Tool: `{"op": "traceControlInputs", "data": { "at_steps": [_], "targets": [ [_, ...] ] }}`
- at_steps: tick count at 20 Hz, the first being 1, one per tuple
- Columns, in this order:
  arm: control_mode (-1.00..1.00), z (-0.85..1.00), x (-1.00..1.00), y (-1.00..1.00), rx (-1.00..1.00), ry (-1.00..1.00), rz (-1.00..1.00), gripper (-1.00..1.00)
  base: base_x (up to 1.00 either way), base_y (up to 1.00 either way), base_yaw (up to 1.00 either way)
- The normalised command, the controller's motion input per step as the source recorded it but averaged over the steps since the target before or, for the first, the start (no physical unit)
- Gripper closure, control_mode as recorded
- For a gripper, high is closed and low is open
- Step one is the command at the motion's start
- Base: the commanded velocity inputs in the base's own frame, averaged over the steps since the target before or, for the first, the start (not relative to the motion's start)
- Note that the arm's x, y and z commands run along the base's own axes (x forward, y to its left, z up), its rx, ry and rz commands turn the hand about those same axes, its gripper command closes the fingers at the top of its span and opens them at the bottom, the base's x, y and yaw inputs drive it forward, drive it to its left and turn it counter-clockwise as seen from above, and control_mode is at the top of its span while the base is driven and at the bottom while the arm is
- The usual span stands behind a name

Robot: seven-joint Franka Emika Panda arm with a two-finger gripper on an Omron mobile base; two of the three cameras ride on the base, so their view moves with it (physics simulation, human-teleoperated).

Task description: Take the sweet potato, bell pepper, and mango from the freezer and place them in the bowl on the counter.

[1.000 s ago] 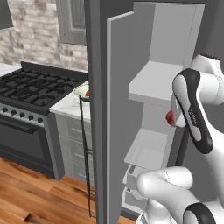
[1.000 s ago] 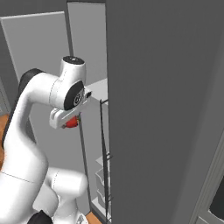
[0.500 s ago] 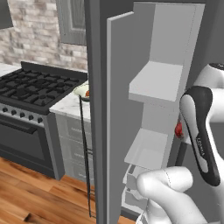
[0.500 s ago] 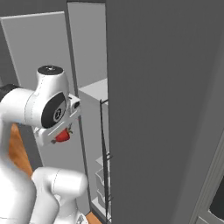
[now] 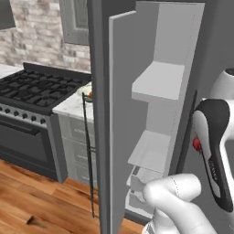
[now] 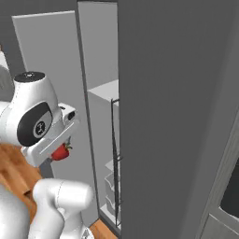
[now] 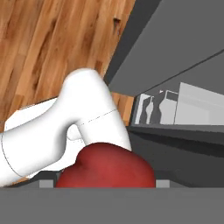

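My gripper (image 6: 59, 150) is shut on the red bell pepper (image 6: 60, 151), held in the air outside the open freezer (image 5: 164, 91). From the left the bell pepper (image 5: 197, 144) peeks out beside my forearm. In the hand view the bell pepper (image 7: 107, 168) sits between the fingers of the gripper (image 7: 107, 179), over the wood floor. The bowl (image 5: 87, 90) on the counter (image 5: 73, 106) is mostly hidden behind the freezer door. A small orange patch shows in it. I cannot tell whether that is the sweet potato or the mango.
The freezer door (image 5: 123, 114) stands open between my arm and the counter. A black gas stove (image 5: 36, 87) is left of the counter. Pale shelves (image 5: 157, 80) and lower drawers (image 5: 141, 183) show inside the freezer. Wood floor (image 5: 32, 201) lies below.
The arm has drawn back and down from the freezer shelves with the bell pepper still held. The hand now hangs lower and closer to my base.
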Motion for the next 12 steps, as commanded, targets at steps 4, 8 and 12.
{"op": "traceControlInputs", "data": {
  "at_steps": [4,8,12],
  "targets": [
    [1.00,0.00,0.00,0.00,0.00,0.00,0.00,1.00,-0.53,0.77,0.18],
    [1.00,0.00,0.00,0.00,0.00,0.00,0.00,1.00,-0.18,1.00,0.28],
    [1.00,0.00,0.00,0.00,0.00,0.00,0.00,1.00,0.00,1.00,0.23]
  ]
}}
